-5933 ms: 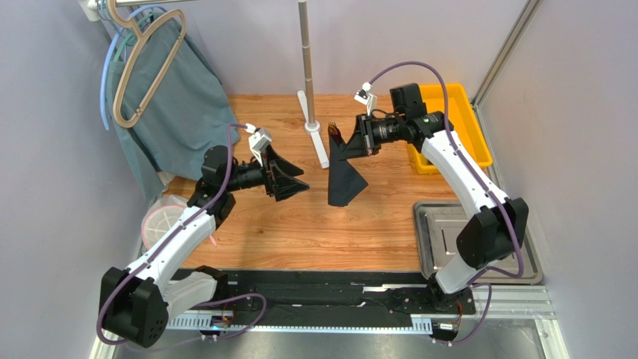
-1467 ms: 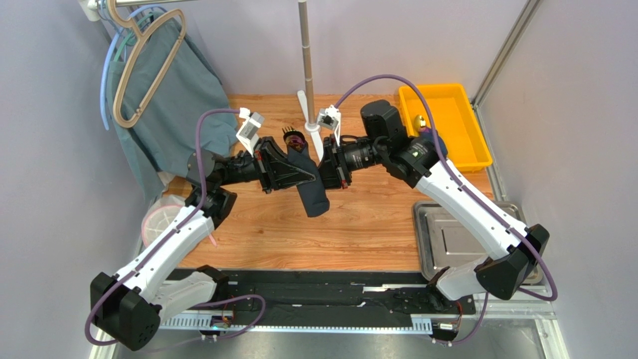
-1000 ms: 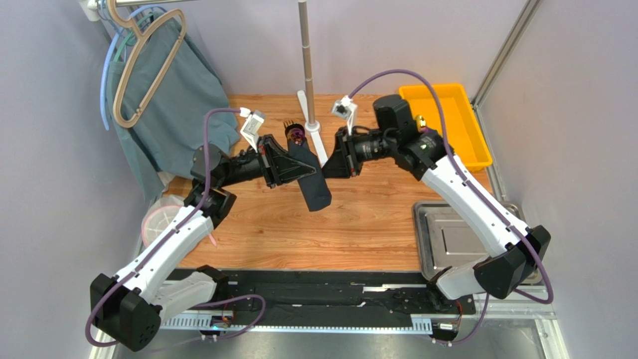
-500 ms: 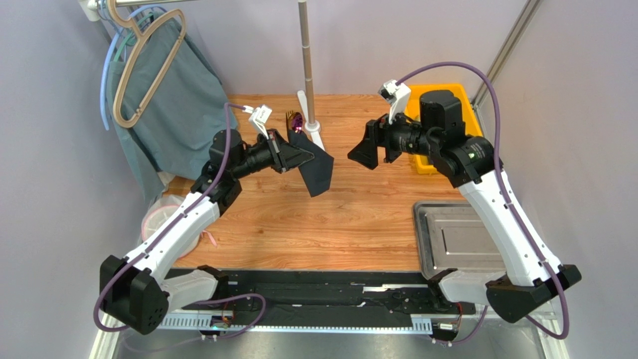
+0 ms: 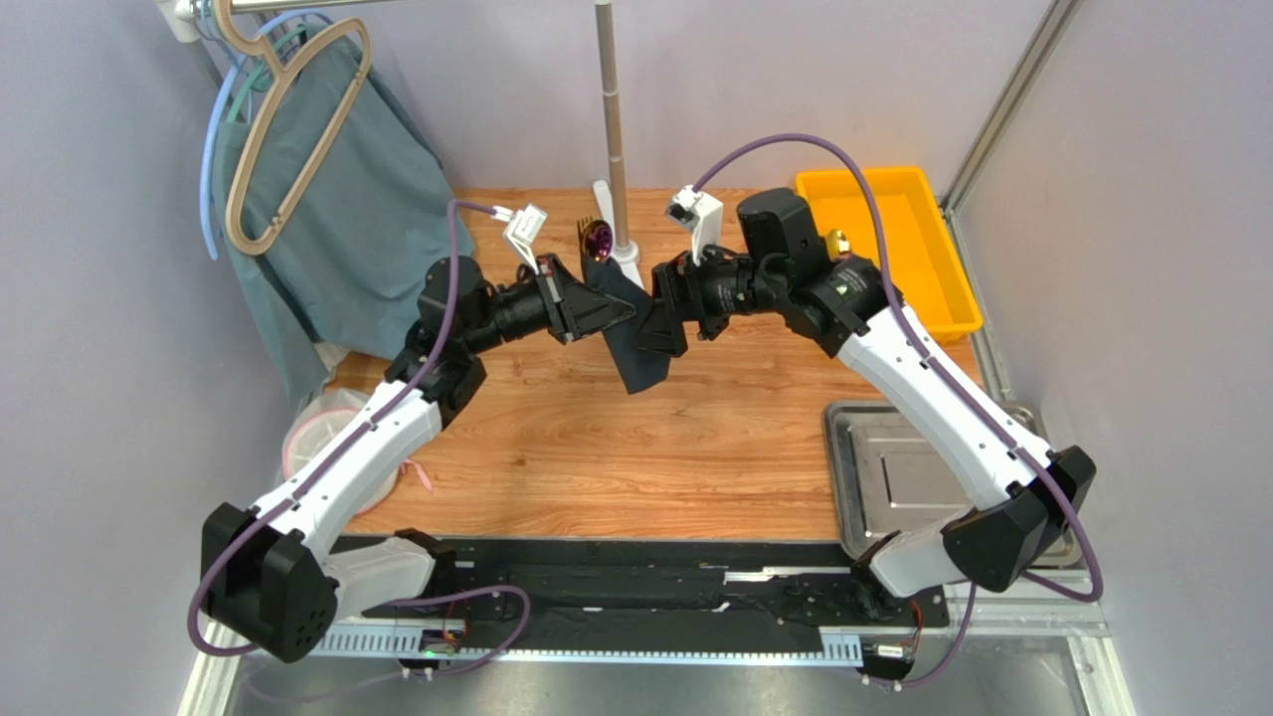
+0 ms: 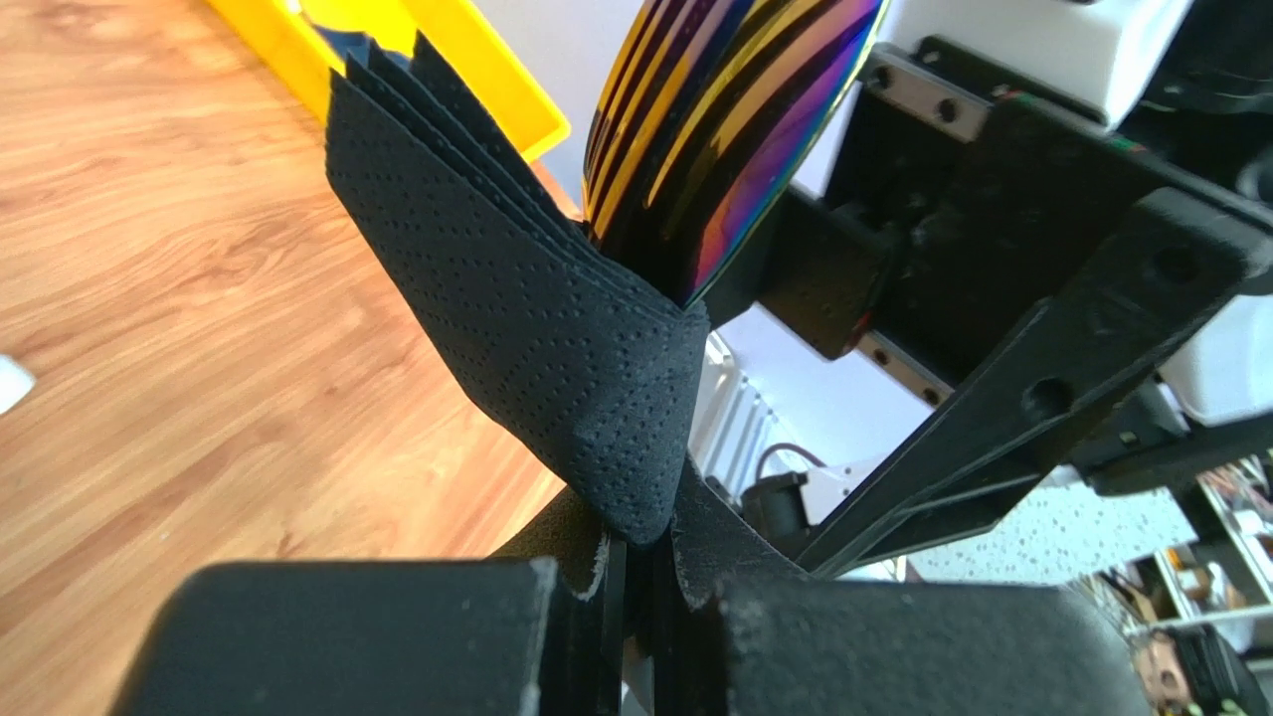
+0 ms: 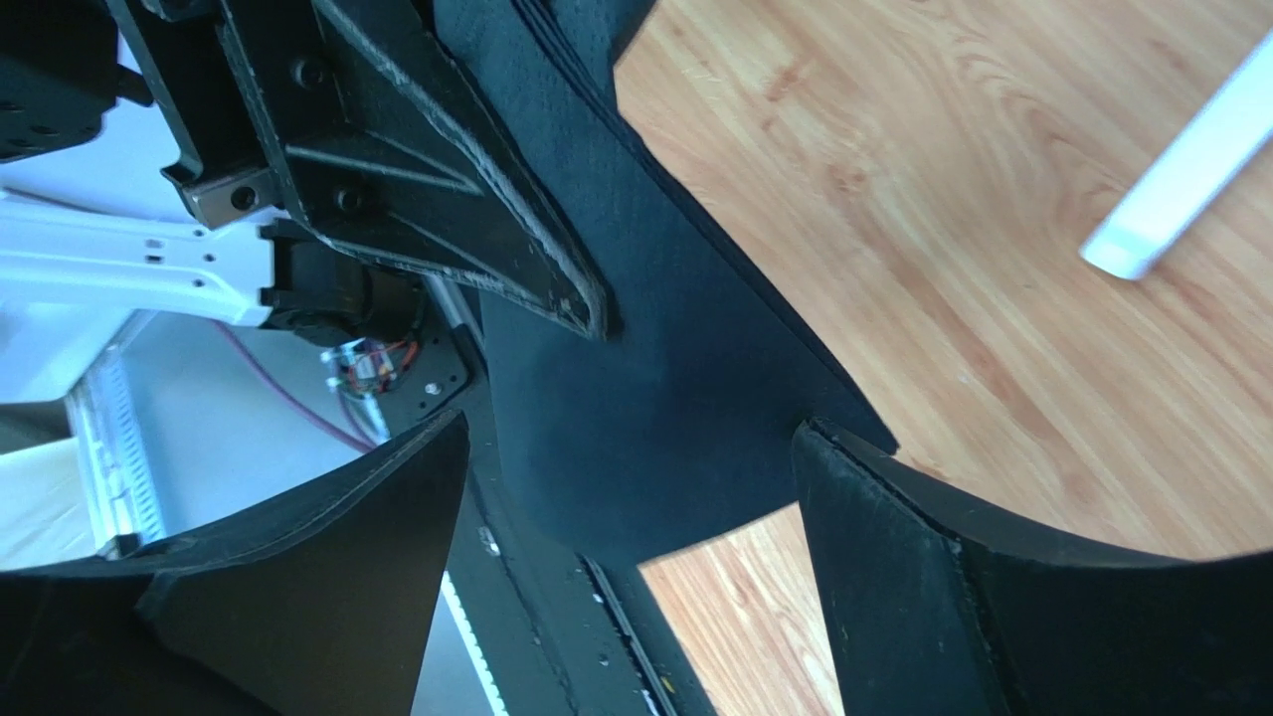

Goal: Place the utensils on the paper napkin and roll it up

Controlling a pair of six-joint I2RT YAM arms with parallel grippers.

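Observation:
The black paper napkin point(image 5: 643, 351) hangs in the air above the wooden table, wrapped around the utensils point(image 5: 595, 236), whose iridescent gold-purple ends stick out at its top. My left gripper point(image 5: 605, 316) is shut on the napkin's folded part. In the left wrist view the dotted black napkin point(image 6: 523, 328) rises from between the shut left gripper point(image 6: 646, 560), with the rainbow-coloured utensils point(image 6: 717, 134) above it. My right gripper point(image 5: 668, 306) stands open right next to the napkin. In the right wrist view the napkin point(image 7: 658, 403) hangs between the spread tips of my right gripper point(image 7: 631, 436), apart from both.
A yellow bin point(image 5: 897, 224) sits at the back right and a steel tray point(image 5: 927, 485) at the near right. A teal cloth on a hanger point(image 5: 351, 224) hangs at the back left beside a stand pole point(image 5: 613, 134). A pink-rimmed bowl point(image 5: 321, 440) lies at the left.
My right gripper let go of the napkin, opened wide, drew off to the right, then came back beside it. The left gripper has taken hold and lifted the bundle slightly.

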